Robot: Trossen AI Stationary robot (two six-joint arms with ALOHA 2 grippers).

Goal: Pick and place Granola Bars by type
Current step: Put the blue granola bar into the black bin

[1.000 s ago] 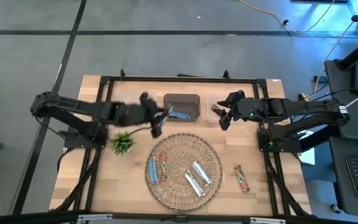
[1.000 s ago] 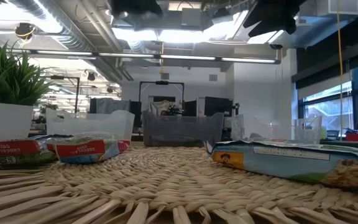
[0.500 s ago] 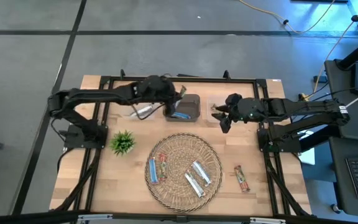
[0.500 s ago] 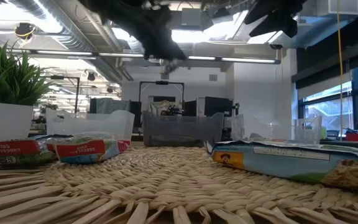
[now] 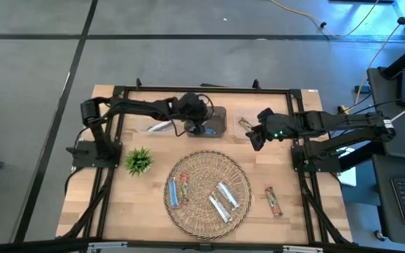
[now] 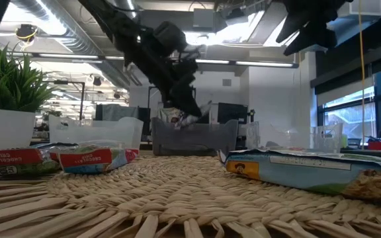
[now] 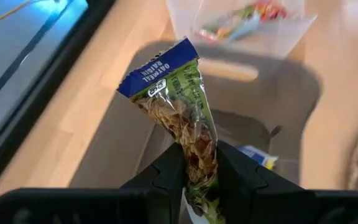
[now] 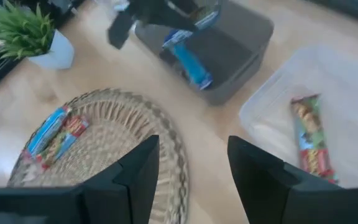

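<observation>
My left gripper is shut on a granola bar with a blue end and a clear-green wrapper. It hangs over the grey bin, where a blue bar lies. My right gripper is open in the air beside the clear bin, which holds a red-green bar. The wicker tray carries several bars: blue and red-green ones on its left and silvery ones on its right. Another red-green bar lies on the table right of the tray. My left gripper pinches the bar between its two fingers at the end opposite its blue-labelled end. The fingers slant down from the table's left. The bar sticks out ahead of them, lifted clear above the grey bin.
A small green plant in a white pot stands left of the tray. A second clear container sits left of the grey bin. A dark frame runs around the table. Bare wood lies near the table's front corners.
My left gripper has carried the bar from the tray's far-left edge toward the table's far edge and to the right. It has then come down over the grey bin.
</observation>
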